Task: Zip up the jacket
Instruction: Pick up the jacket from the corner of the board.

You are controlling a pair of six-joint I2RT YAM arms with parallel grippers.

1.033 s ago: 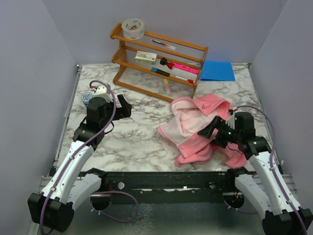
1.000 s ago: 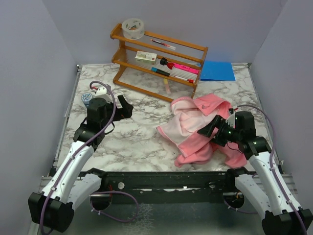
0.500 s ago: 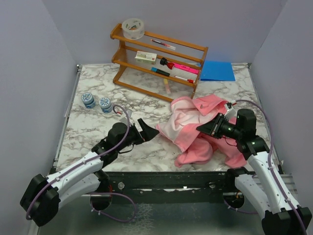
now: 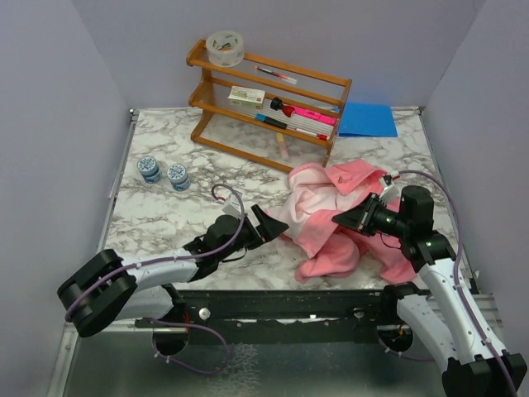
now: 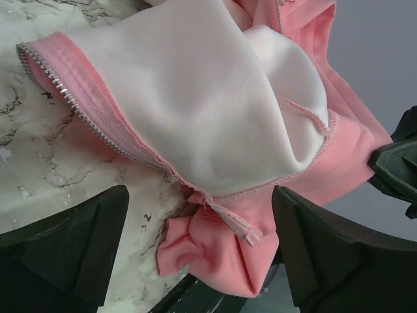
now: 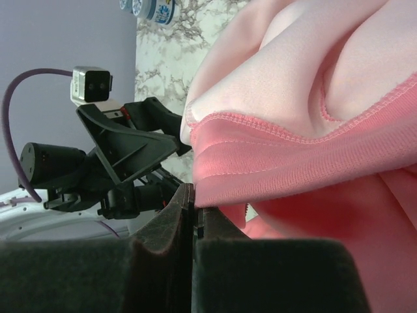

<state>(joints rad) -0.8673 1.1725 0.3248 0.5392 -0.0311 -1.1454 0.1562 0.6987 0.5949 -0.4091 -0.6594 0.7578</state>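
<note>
**Right hand (image 4: 348, 220) closed at the jacket (image 4: 326, 194), left hand (image 4: 264, 223) spread**

Your right hand's fingers press together under the pink hem. You cannot tell whether cloth is pinched between them. Your left hand's fingers stand apart beside the zipper edge (image 5: 65, 98). The jacket lies crumpled on the marbled surface (image 4: 207, 178), right of centre, between plain grey walls (image 4: 50, 124).

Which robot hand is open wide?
The left gripper, spread wide beside the jacket. The right gripper is pinched shut on the pink fabric.
</note>
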